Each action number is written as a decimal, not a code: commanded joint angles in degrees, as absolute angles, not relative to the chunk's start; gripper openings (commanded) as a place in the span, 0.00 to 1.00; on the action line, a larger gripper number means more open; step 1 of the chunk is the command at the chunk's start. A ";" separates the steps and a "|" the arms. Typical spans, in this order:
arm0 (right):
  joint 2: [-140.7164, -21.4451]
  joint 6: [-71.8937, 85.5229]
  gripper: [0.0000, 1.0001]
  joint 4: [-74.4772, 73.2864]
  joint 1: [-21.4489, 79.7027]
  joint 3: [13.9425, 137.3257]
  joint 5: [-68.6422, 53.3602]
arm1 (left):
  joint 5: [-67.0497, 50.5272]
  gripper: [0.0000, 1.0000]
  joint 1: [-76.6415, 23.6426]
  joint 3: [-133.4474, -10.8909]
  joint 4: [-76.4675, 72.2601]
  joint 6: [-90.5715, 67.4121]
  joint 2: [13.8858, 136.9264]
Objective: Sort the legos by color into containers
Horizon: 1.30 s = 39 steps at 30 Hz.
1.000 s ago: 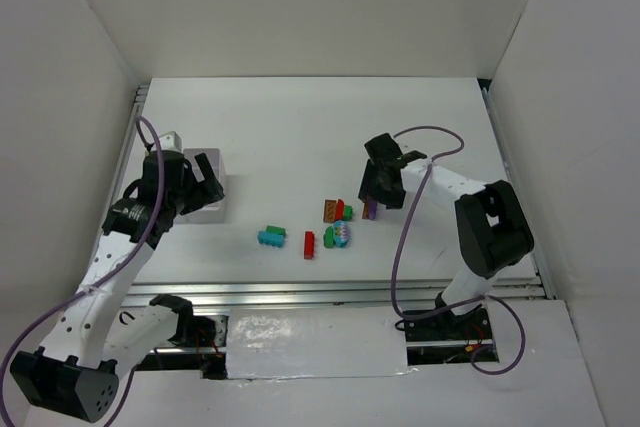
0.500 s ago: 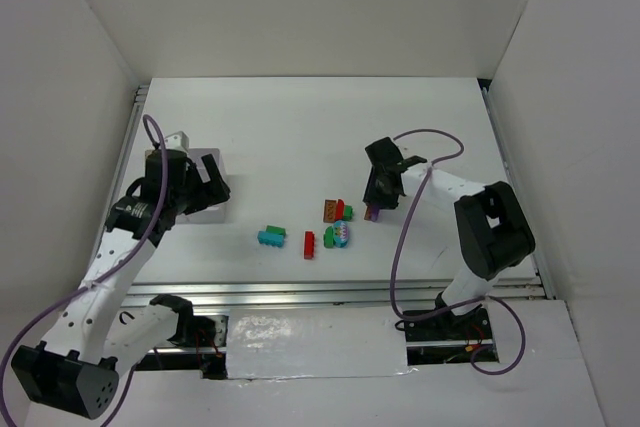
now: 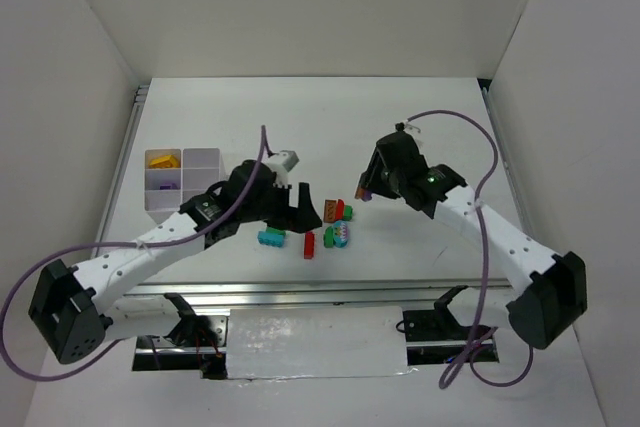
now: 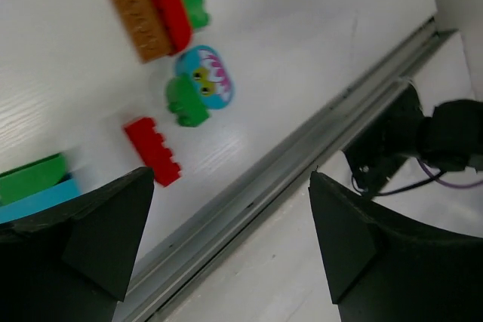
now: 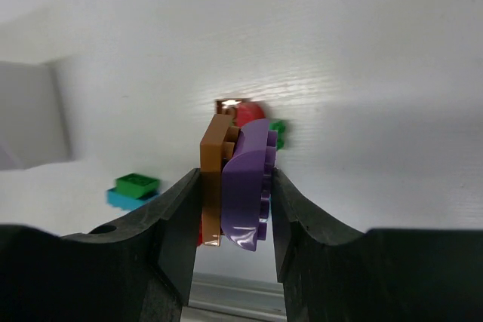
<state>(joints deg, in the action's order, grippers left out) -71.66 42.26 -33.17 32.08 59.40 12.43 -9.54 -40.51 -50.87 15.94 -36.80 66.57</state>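
The right gripper [image 5: 235,186] pinches a purple brick [image 5: 250,186] and an orange brick [image 5: 211,186] together, well right of the tray [image 3: 182,205] — released as a pair, two colours would share one compartment. The left gripper [image 4: 226,246], spread wide, hovers over the loose legos [image 3: 330,227] nearer the tray — in the carrying arm's way.

White table [image 3: 300,127]: tray [image 3: 203,160], loose legos [image 3: 309,244]

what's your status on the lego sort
Right gripper shut on purple brick plus orange brick. Left gripper open over loose legos. Left arm lies between load and tray.
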 commanded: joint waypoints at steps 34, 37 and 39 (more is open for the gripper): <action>-48.28 46.43 0.92 -26.81 44.56 58.01 10.63 | -7.82 0.00 -50.71 -58.80 -9.49 -38.06 72.35; -41.94 41.51 0.93 -23.47 41.85 54.68 7.49 | -12.19 0.00 -50.36 -57.13 -9.32 -37.00 69.27; -37.99 39.04 0.93 -21.89 40.44 53.53 3.71 | -14.84 0.00 -50.10 -56.69 -9.23 -36.65 67.95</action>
